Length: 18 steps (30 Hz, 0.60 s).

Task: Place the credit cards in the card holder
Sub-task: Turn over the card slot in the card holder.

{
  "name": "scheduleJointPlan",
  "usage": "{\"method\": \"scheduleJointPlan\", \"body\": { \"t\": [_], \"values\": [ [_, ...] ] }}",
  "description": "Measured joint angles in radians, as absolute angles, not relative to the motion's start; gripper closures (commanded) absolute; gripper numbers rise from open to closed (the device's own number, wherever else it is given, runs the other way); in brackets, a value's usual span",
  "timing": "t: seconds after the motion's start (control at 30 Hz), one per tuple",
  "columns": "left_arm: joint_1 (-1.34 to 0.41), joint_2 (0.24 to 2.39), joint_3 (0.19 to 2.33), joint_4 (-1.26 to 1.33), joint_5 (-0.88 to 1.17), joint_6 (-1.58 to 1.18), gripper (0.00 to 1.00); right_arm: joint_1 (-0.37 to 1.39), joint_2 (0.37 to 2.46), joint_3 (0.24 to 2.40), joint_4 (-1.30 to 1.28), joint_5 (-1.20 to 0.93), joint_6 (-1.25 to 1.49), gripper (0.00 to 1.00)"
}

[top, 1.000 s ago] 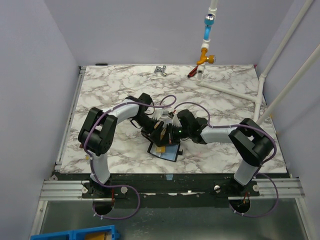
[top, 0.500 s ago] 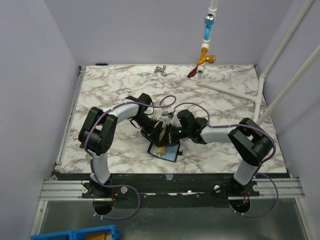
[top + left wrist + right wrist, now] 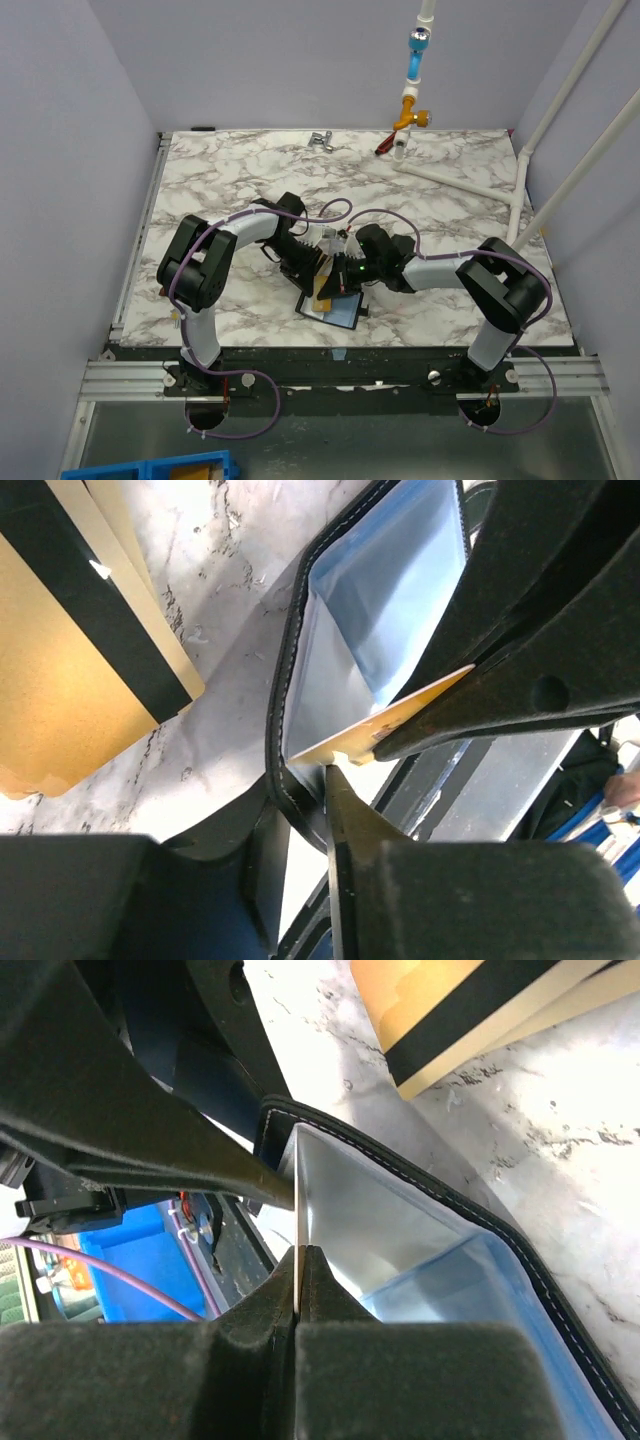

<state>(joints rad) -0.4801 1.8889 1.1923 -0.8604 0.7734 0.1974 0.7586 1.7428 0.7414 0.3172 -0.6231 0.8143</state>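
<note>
The card holder (image 3: 340,312) lies open near the table's front middle, its bluish lining (image 3: 390,610) facing up inside a black stitched rim (image 3: 450,1195). My right gripper (image 3: 298,1255) is shut on a thin gold-yellow card (image 3: 298,1200), held on edge over the holder's pocket; that card (image 3: 390,720) sits just inside the rim. My left gripper (image 3: 295,800) straddles the holder's rim with its jaws narrow, and a sliver of light still shows beside the rim. A gold-tan card with a dark stripe (image 3: 80,670) lies flat on the marble beside the holder (image 3: 450,1000).
White pipes (image 3: 470,175) with a blue and orange valve (image 3: 412,100) run along the far right. A small metal clip (image 3: 322,140) and a red item (image 3: 385,147) lie near the far edge. Both forearms (image 3: 440,268) crowd the middle.
My left jaws have narrowed around the holder's rim. Both grippers and the holder have shifted slightly toward the near edge, and more of the gold-tan card shows.
</note>
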Motion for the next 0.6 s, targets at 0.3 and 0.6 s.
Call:
{"method": "scheduleJointPlan", "body": {
  "t": [0.3, 0.6],
  "values": [
    [-0.479, 1.885, 1.188, -0.846, 0.744, 0.194, 0.89, 0.748, 1.648, 0.683, 0.288, -0.616, 0.803, 0.99],
    [-0.477, 1.87, 1.187, -0.846, 0.743, 0.194, 0.9, 0.713, 1.452, 0.511, 0.176, -0.595, 0.8, 0.99]
  ]
}}
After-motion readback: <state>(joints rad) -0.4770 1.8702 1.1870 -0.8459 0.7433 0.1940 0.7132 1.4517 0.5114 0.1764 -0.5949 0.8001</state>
